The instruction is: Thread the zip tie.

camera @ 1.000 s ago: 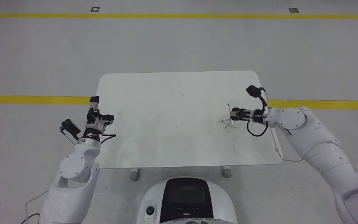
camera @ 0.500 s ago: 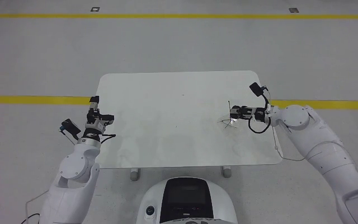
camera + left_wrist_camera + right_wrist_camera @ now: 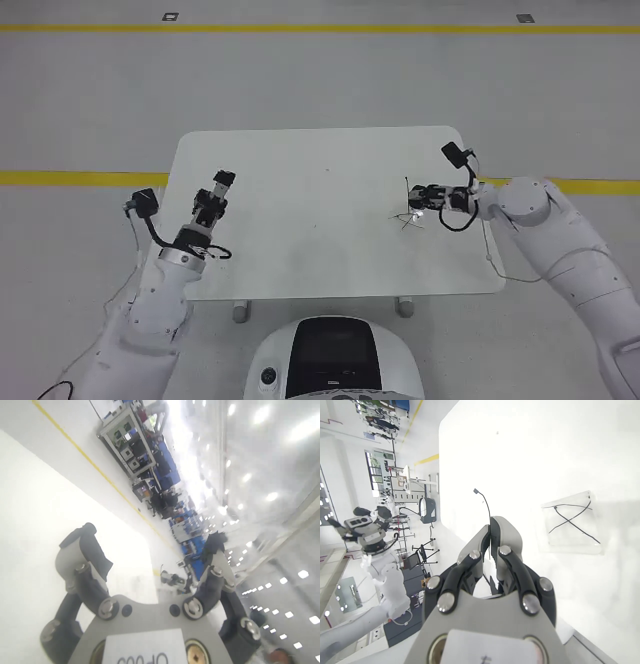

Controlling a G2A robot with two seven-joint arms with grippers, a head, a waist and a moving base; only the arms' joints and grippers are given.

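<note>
The left gripper (image 3: 150,536) has swung in over the table (image 3: 300,250), released; the right gripper (image 3: 490,528) clenches a zip tie (image 3: 486,505).

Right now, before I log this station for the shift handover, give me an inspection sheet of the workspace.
Surface: white table.
Job's things: zip tie in right gripper, head end free; three spare ties crossed in clear tray.
Clutter: nothing seen.
Grippers: right shut on zip tie; left gripper open, above table's other end.
Cables: black cable looped at right wrist.
Surroundings: yellow floor line; equipment racks.
</note>
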